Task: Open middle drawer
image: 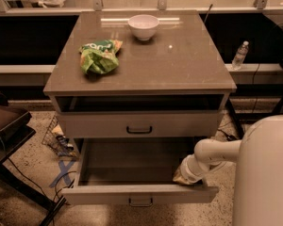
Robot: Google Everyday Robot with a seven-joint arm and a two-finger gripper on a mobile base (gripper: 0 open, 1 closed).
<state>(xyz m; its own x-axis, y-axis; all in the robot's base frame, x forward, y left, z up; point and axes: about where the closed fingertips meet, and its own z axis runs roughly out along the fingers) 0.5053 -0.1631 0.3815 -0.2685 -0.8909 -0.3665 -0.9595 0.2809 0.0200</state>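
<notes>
Grey-beige and pulled well out of the cabinet (179,65), the middle drawer (104,195) sits below the cabinet's upper drawer (94,125). The gripper (185,175) sits inside its front right corner; I cannot tell its grip.

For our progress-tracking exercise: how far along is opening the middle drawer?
Done: the middle drawer stands pulled well out, its floor showing and its front well forward of the drawer above. In hand: the gripper sits inside its right front corner. Left: probably only withdrawing the gripper, perhaps after a little more pull.
</notes>
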